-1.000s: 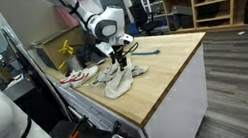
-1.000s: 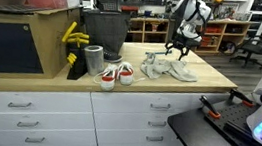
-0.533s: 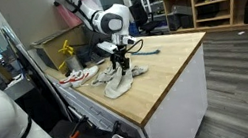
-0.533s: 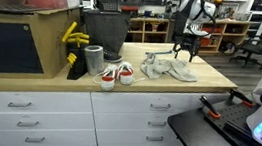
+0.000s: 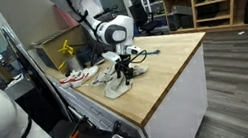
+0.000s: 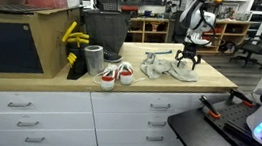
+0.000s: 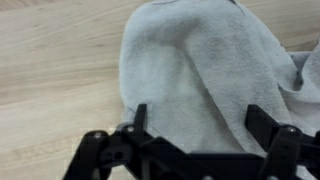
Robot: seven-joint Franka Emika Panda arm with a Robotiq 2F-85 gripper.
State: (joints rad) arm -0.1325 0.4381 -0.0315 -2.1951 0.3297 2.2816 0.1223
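Observation:
A crumpled grey towel [image 7: 200, 70] lies on the wooden counter [image 5: 164, 67]; it also shows in both exterior views [image 5: 116, 82] [image 6: 170, 69]. My gripper [image 7: 197, 118] hangs open right over the towel, one finger on each side of a fold, holding nothing. In both exterior views the gripper [image 5: 124, 71] [image 6: 187, 60] is low above the towel's edge.
A pair of red-and-white shoes [image 6: 112, 76] lies on the counter next to a grey cup [image 6: 93, 58] and a black bin [image 6: 101, 29]. Yellow things [image 6: 72, 36] hang beside a box. The counter edge [image 5: 182, 80] drops off nearby. Shelves stand behind.
My gripper has moved down and sideways over the towel, from above its middle toward its edge. The towel has not visibly moved.

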